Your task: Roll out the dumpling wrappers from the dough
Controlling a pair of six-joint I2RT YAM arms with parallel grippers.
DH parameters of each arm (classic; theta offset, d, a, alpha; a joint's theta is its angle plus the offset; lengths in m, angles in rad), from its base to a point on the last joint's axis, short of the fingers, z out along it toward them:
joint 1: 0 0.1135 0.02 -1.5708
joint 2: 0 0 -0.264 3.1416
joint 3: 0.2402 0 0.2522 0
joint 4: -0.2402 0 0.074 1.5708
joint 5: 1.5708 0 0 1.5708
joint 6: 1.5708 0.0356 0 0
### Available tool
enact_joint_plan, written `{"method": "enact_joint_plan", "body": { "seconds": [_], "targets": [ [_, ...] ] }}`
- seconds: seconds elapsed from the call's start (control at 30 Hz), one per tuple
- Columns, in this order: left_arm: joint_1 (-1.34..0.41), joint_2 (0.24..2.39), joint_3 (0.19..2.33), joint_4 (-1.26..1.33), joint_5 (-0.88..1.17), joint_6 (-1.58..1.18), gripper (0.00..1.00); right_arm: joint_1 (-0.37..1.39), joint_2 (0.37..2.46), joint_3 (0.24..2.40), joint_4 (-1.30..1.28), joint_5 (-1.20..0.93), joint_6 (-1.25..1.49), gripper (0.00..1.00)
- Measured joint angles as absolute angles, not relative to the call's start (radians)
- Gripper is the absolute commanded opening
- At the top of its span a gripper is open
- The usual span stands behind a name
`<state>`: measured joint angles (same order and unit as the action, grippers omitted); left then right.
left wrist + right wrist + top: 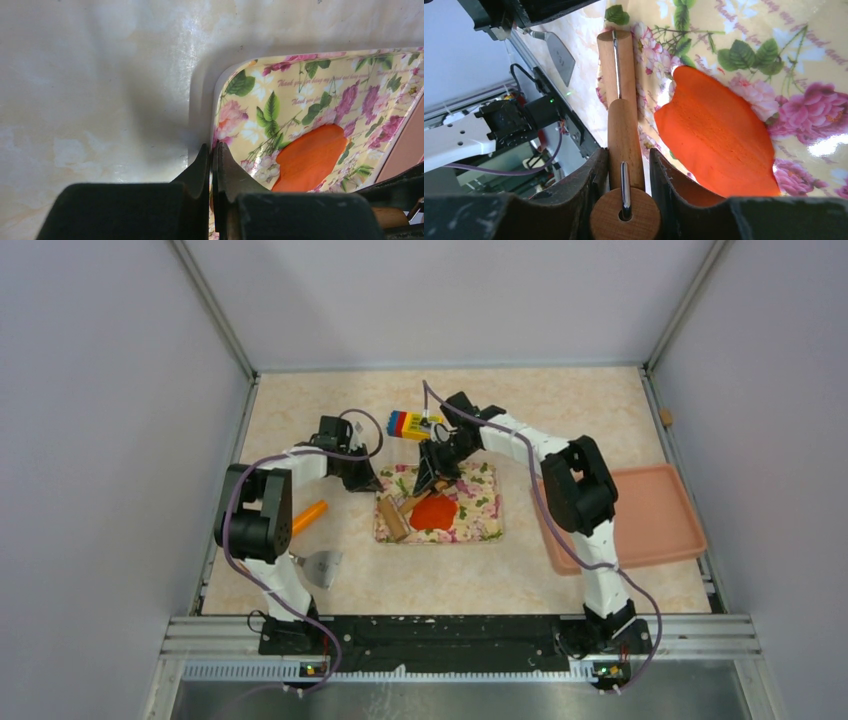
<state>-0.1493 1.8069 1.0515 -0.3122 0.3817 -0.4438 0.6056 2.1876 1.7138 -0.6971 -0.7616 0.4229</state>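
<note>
Noting hazards, biggest item first. Table (430,585): the surface looks smooth and glossy, so anything resting on it may skate under a sideways load. Floral tray (482,510): it sits on the table between the two arms, and a rolling stroke could push it along unless it is anchored. Its raised rim could also catch the far end of the roller and lift it. Dough (434,512): a flattened red-orange patch with an irregular outline lies in the middle of the tray. It is probably soft enough to stick to wood, tear at its thin lobes or creep toward the rim, and no separate round pieces are visible. Rolling pin (621,115): it lies on the tray just beside the dough's left edge, not on the dough. Because it is held by one handle only, the pressure would likely be lopsided and leave a wedge-shaped sheet. Right gripper (626,167): its jaws pinch the round handle from both sides, and a round handle can twist or slide out under downward force. Left gripper (212,152): its fingers are pressed together at the tray's far-left corner rim. Whether the rim is actually nipped between them cannot be told, and if it is not, nothing restrains the tray.
</note>
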Motion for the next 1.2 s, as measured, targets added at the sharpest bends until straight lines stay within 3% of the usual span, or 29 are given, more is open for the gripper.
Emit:
{"method": "enact_joint_plan", "body": {
  "seconds": [0.23, 0.57, 0.97, 1.2],
  "targets": [
    [-0.138, 1.809, 1.052, -0.316, 0.405, -0.442, 0.0, 0.604, 2.146, 1.726, -0.722, -0.75, 0.35, 0.0],
    [-0.135, 1.823, 1.058, -0.319, 0.442, -0.437, 0.0, 0.461, 1.884, 1.605, -0.795, -0.753, 0.253, 0.0],
    [-0.132, 1.842, 1.085, -0.348, 0.456, -0.425, 0.0, 0.41, 1.978, 1.556, -0.822, -0.677, 0.241, 0.0],
    [-0.132, 1.843, 1.087, -0.35, 0.456, -0.425, 0.0, 0.41, 2.051, 1.565, -0.799, -0.736, 0.284, 0.0]
  ]
}}
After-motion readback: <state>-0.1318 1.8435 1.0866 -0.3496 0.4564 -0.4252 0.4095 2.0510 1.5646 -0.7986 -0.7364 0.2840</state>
